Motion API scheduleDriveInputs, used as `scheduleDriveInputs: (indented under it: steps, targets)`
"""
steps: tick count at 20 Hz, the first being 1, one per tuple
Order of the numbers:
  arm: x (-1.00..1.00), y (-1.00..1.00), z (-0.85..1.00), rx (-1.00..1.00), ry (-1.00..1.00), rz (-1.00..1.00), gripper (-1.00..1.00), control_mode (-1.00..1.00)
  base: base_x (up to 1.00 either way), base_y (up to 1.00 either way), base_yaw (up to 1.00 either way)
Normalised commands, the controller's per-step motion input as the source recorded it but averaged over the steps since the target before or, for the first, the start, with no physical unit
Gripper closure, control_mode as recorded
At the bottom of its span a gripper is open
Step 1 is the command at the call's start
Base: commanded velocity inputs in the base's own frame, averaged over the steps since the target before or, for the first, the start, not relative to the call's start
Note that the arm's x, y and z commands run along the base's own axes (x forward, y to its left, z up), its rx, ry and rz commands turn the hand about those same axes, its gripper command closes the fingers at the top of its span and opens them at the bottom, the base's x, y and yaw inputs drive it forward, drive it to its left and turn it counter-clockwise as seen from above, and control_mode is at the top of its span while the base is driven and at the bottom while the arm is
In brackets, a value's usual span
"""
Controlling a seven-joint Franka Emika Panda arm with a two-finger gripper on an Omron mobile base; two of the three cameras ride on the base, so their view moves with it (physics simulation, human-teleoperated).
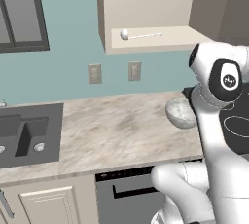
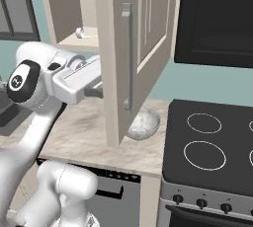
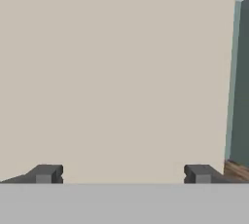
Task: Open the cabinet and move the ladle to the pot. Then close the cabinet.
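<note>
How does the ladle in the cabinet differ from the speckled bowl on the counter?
The ladle is thin and whitish, a small ball scoop on a straight handle; the bowl is wide, rounded and speckled grey-white. The ladle lies flat on the open cabinet shelf, high up; the bowl stands lower, on the counter beside the stove. Both are untouched.

We are counting one beige upper wall cabinet (image 1: 146,4) with one silver bar handle (image 2: 127,58), one whitish ball-ended ladle (image 1: 138,35), one speckled grey-white rounded bowl (image 1: 180,113), two beige wall outlets (image 1: 95,73), four white-ringed burners (image 2: 204,155) on one black stovetop (image 2: 222,142), and one dark grey sink (image 1: 26,135).
</note>
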Motion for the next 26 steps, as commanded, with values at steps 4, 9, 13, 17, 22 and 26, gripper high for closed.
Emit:
scheduleDriveInputs:
  steps: [4,9,13,17,22,26]
  targets:
    - [-0.38,-0.08,0.00,0.00,-0.10,0.01,-1.00,-1.00,0.00,0.00,0.00]
    - [-0.44,0.37,0.01,0.00,-0.15,0.29,-1.00,-1.00,0.00,0.00,0.00]
    - [-0.18,0.68,0.00,0.04,-0.02,0.61,-1.00,-1.00,0.00,0.00,0.00]
    - [0.00,0.75,0.00,0.08,0.01,0.75,-1.00,-1.00,0.00,0.00,0.00]
    - [0.20,0.68,0.00,0.11,0.08,0.76,-1.00,-1.00,0.00,0.00,0.00]
    - [0.71,0.68,0.02,0.13,0.14,0.60,-1.00,-1.00,0.00,0.00,0.00]
